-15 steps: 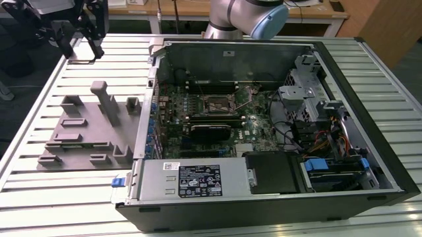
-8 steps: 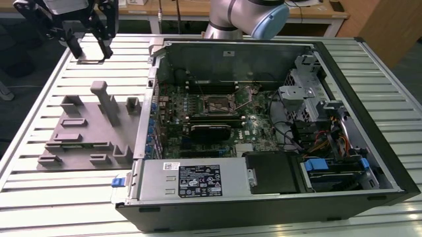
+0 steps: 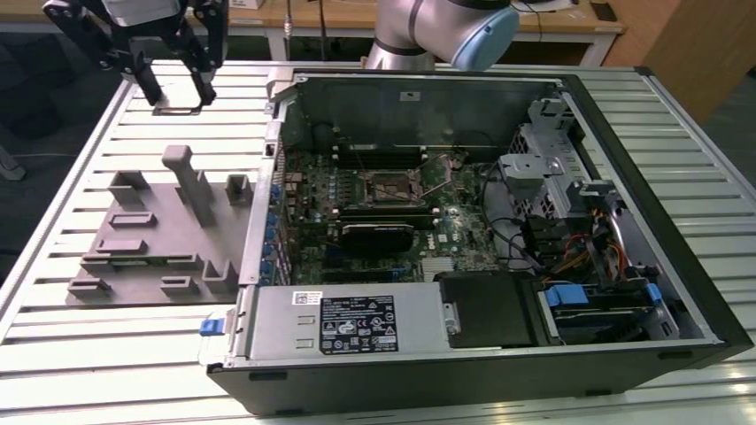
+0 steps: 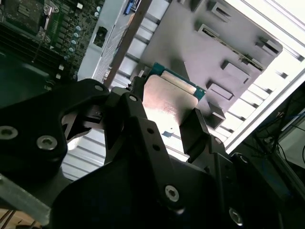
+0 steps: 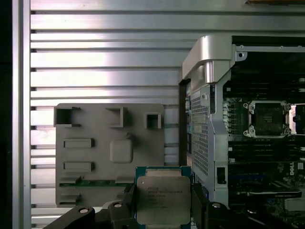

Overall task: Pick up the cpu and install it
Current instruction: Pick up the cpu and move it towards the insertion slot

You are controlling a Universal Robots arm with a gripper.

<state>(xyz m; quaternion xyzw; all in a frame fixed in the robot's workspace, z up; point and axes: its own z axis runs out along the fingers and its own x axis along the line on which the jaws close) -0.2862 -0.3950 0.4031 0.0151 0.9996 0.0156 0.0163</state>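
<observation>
The cpu (image 5: pixel 162 200) is a flat square chip with a silvery top plate and a thin green rim. My gripper (image 5: pixel 162 204) is shut on it, one black finger on each of two opposite edges. The second wrist view has the cpu (image 4: pixel 169 102) tilted between the fingers (image 4: pixel 194 125). In the exterior view my gripper (image 3: pixel 177 96) hangs high at the back of that view's left, above the slatted table and beyond the grey fixture tray (image 3: pixel 142 239). The bare cpu socket (image 3: pixel 390 186) lies open on the motherboard inside the case, to the exterior view's right of the gripper.
The open computer case (image 3: pixel 473 221) lies on its side, its metal wall (image 5: pixel 205 95) standing between the tray (image 5: pixel 95 152) and the socket (image 5: pixel 268 118). A black heatsink block (image 3: pixel 378 235) sits just in front of the socket. Drive cages and cables (image 3: pixel 567 239) fill the case's right side.
</observation>
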